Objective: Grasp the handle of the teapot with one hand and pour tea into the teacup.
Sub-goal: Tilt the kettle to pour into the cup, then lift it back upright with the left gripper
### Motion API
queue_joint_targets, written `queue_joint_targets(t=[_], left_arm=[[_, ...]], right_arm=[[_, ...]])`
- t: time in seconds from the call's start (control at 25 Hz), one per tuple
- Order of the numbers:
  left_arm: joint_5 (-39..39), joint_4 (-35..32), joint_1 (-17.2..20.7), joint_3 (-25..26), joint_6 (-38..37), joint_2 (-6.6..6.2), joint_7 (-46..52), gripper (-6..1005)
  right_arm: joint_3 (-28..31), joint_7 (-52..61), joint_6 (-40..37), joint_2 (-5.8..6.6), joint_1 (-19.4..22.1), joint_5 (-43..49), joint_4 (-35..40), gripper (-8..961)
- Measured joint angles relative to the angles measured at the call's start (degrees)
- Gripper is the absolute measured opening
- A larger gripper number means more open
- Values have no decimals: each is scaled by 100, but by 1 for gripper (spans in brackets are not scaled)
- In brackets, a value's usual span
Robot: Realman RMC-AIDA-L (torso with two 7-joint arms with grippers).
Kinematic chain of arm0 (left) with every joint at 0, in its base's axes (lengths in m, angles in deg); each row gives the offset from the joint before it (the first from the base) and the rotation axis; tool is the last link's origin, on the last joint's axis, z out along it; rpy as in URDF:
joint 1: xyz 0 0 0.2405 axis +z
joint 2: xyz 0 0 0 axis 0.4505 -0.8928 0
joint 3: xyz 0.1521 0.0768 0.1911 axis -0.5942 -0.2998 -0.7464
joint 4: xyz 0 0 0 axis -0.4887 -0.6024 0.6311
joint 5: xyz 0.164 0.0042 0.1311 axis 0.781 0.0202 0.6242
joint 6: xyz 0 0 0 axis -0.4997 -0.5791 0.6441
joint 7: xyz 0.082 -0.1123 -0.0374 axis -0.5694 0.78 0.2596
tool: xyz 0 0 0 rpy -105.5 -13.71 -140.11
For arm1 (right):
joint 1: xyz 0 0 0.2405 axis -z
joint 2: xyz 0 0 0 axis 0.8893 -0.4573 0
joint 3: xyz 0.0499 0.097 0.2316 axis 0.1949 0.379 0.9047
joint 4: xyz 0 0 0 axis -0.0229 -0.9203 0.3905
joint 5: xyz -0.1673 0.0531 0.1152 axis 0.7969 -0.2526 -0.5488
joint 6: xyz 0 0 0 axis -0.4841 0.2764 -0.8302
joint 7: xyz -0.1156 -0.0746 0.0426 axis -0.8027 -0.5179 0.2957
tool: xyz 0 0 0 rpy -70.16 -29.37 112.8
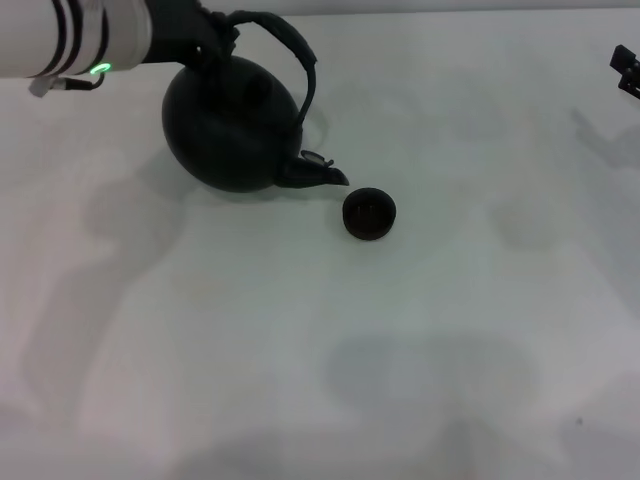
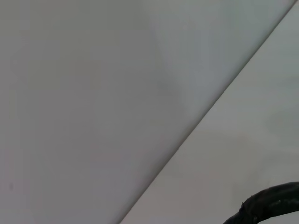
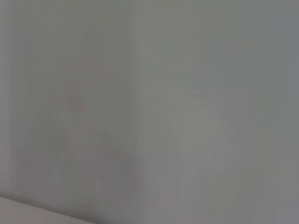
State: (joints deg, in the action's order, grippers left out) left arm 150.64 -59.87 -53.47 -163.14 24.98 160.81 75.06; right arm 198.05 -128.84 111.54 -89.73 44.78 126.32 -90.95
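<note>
The round black teapot (image 1: 228,130) is tilted, its lid knob turned toward the cup and its short spout (image 1: 318,174) pointing down to the right. The spout tip ends just left of and behind the small black teacup (image 1: 369,214), which stands on the white table. My left gripper (image 1: 205,38) comes in from the upper left and is shut on the left end of the thick arched handle (image 1: 292,50). A piece of the rough handle also shows in the left wrist view (image 2: 271,204). My right gripper (image 1: 625,70) is parked at the far right edge, barely in view.
The white table (image 1: 320,350) spreads in front of and around the pot and cup, with only soft shadows on it. The right wrist view shows a plain pale surface.
</note>
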Motion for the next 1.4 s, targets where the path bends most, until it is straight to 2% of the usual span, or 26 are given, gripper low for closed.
queue_joint_targets(t=[0.28, 0.76, 1.4], left_arm=[[197, 0, -197, -87, 2, 0, 84, 118], [828, 48, -547, -553, -25, 0, 452, 116], [1017, 22, -709, -845, -84, 6, 465, 113]], right_arm=[[0, -7, -1, 0, -1, -38, 31, 868], [0, -57, -40, 0, -56, -61, 85, 869], [26, -62, -151, 0, -126, -58, 85, 868]])
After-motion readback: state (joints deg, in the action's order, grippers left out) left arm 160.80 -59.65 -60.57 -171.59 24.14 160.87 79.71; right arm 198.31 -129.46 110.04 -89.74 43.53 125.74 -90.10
